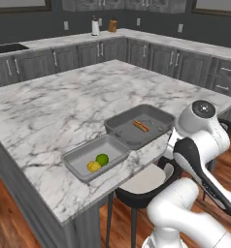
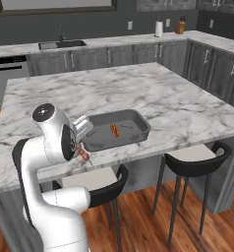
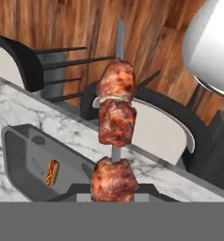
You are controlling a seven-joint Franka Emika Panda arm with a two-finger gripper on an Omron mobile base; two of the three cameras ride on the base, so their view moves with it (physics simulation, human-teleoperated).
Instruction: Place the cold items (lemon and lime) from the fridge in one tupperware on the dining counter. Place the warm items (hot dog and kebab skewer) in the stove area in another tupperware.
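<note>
Meat chunks of the kebab skewer [image 3: 115, 136] stand nearest in the hand view, clamped at the bottom end in the closed gripper [image 2: 82, 153], beside the counter's [image 1: 59, 106] edge, above the stools [image 2: 200, 160]. One tupperware [image 1: 137, 138] holds the hot dog [image 1: 140, 126]; the other tupperware [image 1: 78, 160] holds the lemon [image 1: 93, 166] and lime [image 1: 102, 159].

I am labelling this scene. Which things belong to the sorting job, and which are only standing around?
Job:
kebab skewer, held in the shut gripper
hot dog in its grey tub
lemon and lime in the other tub

Standing around:
stools
knife block
paper towel roll
sink
</note>
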